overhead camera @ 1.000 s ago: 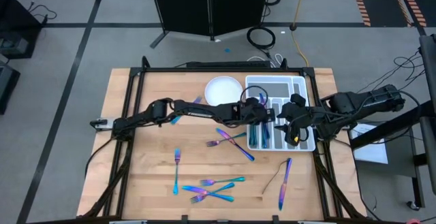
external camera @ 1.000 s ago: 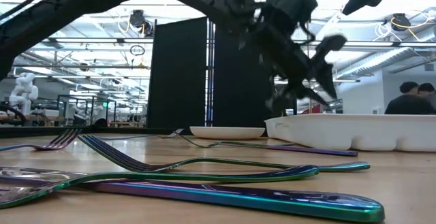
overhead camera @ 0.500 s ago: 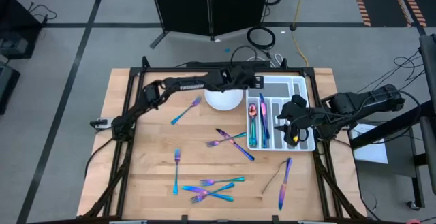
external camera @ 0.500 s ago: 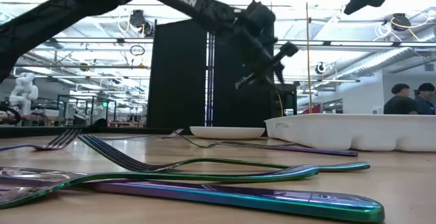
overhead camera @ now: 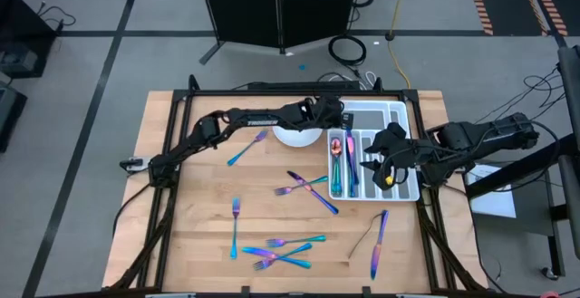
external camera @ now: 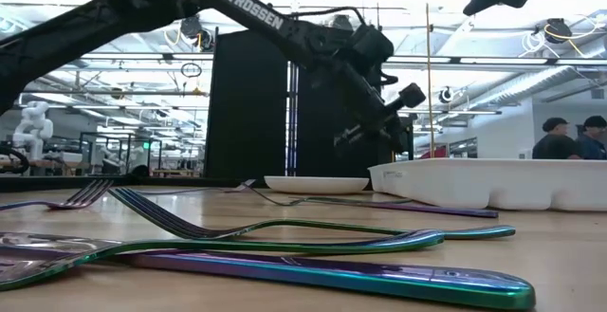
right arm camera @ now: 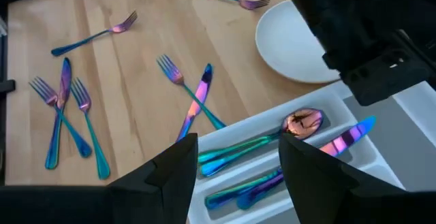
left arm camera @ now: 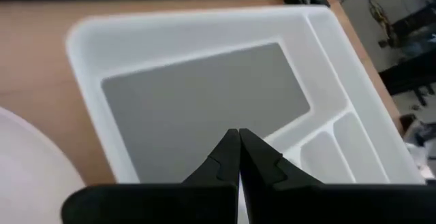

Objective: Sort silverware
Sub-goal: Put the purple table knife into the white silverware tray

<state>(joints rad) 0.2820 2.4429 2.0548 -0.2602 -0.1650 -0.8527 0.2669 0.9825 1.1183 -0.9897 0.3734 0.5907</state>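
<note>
A few pieces, a spoon (overhead camera: 336, 146) and a knife (overhead camera: 350, 144) among them, already lie in the white cutlery tray (overhead camera: 399, 110) just beside the left gripper (overhead camera: 332, 117) (fingers pressed together, holding nothing), while the right gripper (overhead camera: 388, 177) hovers spread over the tray and many forks (overhead camera: 276, 249) wait on the table (overhead camera: 199, 235), well apart from both.

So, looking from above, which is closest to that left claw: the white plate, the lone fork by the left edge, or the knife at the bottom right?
From the left gripper:
1. White plate, right beside it.
2. Knife, bottom right.
3. Lone fork, lower left, slightly farther.

Left arm (overhead camera: 263, 117) across plate (overhead camera: 292, 136)
</note>
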